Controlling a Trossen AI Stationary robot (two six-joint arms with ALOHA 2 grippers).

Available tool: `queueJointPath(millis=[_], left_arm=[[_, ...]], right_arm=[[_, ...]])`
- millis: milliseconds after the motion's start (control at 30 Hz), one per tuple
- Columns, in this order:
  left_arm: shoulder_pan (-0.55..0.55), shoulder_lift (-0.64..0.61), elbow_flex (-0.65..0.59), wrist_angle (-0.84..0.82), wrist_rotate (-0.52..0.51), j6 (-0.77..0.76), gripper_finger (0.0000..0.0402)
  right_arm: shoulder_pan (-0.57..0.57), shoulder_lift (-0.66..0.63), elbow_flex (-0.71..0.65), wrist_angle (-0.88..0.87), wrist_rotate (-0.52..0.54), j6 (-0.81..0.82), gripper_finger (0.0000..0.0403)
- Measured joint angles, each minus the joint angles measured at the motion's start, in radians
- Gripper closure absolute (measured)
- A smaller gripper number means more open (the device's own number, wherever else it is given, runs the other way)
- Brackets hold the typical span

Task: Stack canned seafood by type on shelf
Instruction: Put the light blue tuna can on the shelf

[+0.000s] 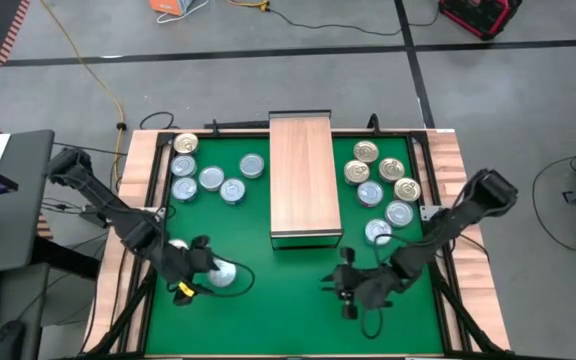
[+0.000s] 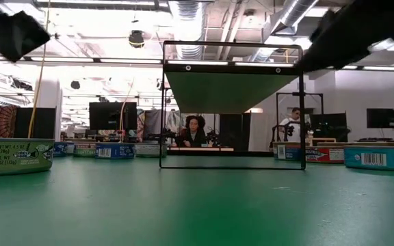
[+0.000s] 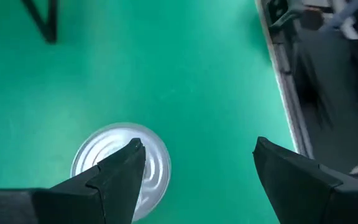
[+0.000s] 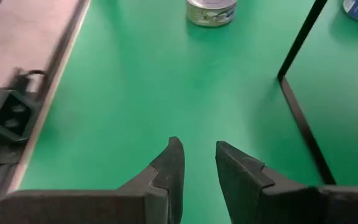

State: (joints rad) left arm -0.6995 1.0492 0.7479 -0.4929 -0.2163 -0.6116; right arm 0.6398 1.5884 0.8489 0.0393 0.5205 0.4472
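The left gripper (image 1: 211, 270) hangs low over the near left part of the green mat (image 1: 288, 300), right above a silver-topped can (image 1: 222, 272), with a second can close by, partly hidden under the left arm. In the left wrist view the fingers (image 3: 114, 177) are spread wide; one finger overlaps the can's (image 3: 120, 165) rim while the other is well off to the side over bare mat, so the can lies under one finger rather than centred in the gap. Whether that finger touches the can cannot be told.

The right gripper (image 1: 340, 285) hovers over the near right part of the mat, just in front of the shelf (image 1: 305, 178). Its fingers (image 4: 169, 168) are narrow, with only a slim gap between them, and hold nothing; bare mat shows beneath them.

The shelf, a long light-wood block on a thin black frame, stands in the middle of the counter (image 1: 453, 170). To its left lies a group of cans (image 1: 211, 177), mostly silver-blue tops with one gold top at the far corner. To its right lies another group (image 1: 383, 185), gold tops farther back and silver-blue tops nearer. The top of the shelf carries no cans.

In the low view, cans (image 2: 16, 156) line both sides of the frame, and two people (image 2: 195, 131) show in the room behind.
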Motion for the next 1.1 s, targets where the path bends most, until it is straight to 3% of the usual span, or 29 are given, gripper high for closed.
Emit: queueJointPath(millis=[233,333,433,600,833,933,1100], left_arm=[[-0.036,0.01,0.0,-0.047,-0.131,-0.123,0.0114],[-0.042,0.056,0.0,-0.047,-0.156,-0.139,0.0114],[-0.044,0.119,0.0,-0.048,-0.15,-0.156,0.0114],[-0.046,0.208,0.0,-0.036,-0.13,-0.161,0.0114],[-0.047,0.284,0.0,-0.012,-0.181,-0.152,0.0114],[-0.047,0.294,0.0,-0.004,-0.246,-0.141,0.0114],[-0.047,0.273,0.0,0.035,-0.361,-0.107,0.0114]], right_arm=[[-0.075,0.098,0.017,0.096,-0.002,-0.005,0.0282],[-0.08,0.146,0.066,0.054,-0.021,-0.008,0.0282],[-0.068,0.146,0.142,-0.166,-0.026,0.042,0.0282],[-0.047,0.091,0.255,-0.64,-0.026,0.3,0.0282],[-0.035,0.065,0.26,-1.2,-0.047,0.713,0.0282],[-0.049,0.081,0.252,-1.283,-0.077,0.786,0.0282],[-0.072,0.082,0.199,-1.255,-0.085,0.799,0.0282]])
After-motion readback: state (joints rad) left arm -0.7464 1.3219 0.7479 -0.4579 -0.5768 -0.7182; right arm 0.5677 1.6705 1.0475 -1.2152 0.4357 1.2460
